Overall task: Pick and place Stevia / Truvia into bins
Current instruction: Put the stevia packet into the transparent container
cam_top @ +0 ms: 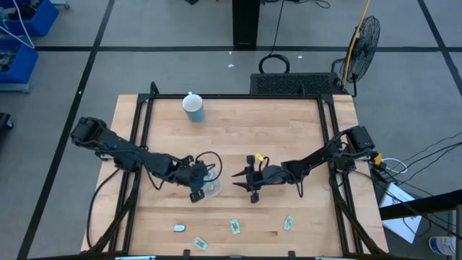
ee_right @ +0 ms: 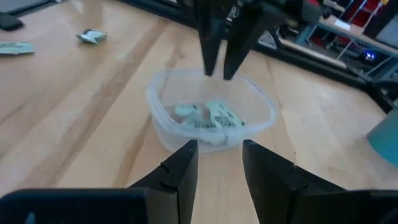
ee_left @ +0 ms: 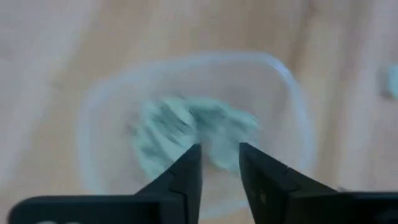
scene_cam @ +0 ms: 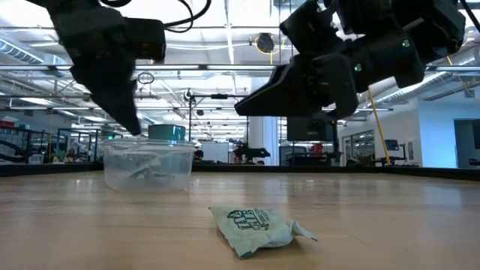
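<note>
The clear plastic bin (cam_top: 212, 188) stands on the table's middle, holding several pale green sachets (ee_right: 211, 117). My left gripper (ee_left: 219, 148) hovers open just above the bin, fingers pointing down, with nothing between them. My right gripper (ee_right: 219, 144) is open, level with the table and to the bin's right, pointing at it from a short distance. Several more sachets lie flat near the table's near edge (cam_top: 235, 227), (cam_top: 288, 223), (cam_top: 179, 228), (cam_top: 200, 243). One crumpled sachet (scene_cam: 255, 227) fills the low view's foreground.
A light blue cup with a white inside (cam_top: 193, 107) stands toward the far edge, left of centre. Black frame rails (cam_top: 333, 144) run along both sides of the table. Bare wood lies between the bin and the loose sachets.
</note>
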Robot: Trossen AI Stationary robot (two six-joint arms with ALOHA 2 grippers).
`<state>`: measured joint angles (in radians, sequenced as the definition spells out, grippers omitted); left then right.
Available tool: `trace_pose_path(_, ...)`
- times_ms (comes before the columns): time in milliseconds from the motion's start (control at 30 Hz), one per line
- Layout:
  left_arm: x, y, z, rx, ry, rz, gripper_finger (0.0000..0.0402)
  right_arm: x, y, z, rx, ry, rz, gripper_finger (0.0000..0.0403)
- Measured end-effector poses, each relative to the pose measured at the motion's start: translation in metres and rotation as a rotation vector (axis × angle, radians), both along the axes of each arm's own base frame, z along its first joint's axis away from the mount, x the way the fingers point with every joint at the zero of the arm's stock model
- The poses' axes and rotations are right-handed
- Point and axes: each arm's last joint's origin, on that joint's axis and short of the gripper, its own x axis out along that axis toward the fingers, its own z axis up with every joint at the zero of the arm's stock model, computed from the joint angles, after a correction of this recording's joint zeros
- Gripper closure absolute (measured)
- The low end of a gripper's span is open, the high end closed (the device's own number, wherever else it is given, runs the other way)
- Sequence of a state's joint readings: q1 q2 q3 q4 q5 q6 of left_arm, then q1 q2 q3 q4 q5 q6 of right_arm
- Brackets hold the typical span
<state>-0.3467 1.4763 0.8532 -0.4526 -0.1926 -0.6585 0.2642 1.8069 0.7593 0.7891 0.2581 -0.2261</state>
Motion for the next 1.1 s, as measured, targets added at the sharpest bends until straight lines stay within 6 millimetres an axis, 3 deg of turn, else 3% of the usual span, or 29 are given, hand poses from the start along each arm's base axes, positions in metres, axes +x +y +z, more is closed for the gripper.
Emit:
trace_pose_path(100, -0.005, -0.012, 0.003, -0.174, 0.050, -0.118, 0.0276, 0.001, -0.001, 0.001, -0.003, -0.015, -0.002, 0.0286)
trace_pose_path(267, -0.025, -0.052, 0.004, -0.404, 0.169, -0.253, 0.0281, 0.002, -0.008, 0.001, -0.005, -0.014, -0.027, 0.0285)
trace_pose_path(533, -0.058, -0.103, -0.011, -0.280, 0.181, -0.178, 0.0306, 0.004, -0.018, 0.001, -0.055, -0.012, -0.042, 0.0286)
trace_pose_path(900, -0.053, -0.131, -0.060, -0.305, 0.291, -0.202, 0.0309, 0.005, -0.020, 0.001, -0.090, -0.011, -0.036, 0.0286)
trace_pose_path(1100, -0.054, -0.127, -0.059, -0.205, 0.259, -0.272, 0.0320, 0.005, -0.020, 0.003, -0.097, -0.031, -0.034, 0.0288)
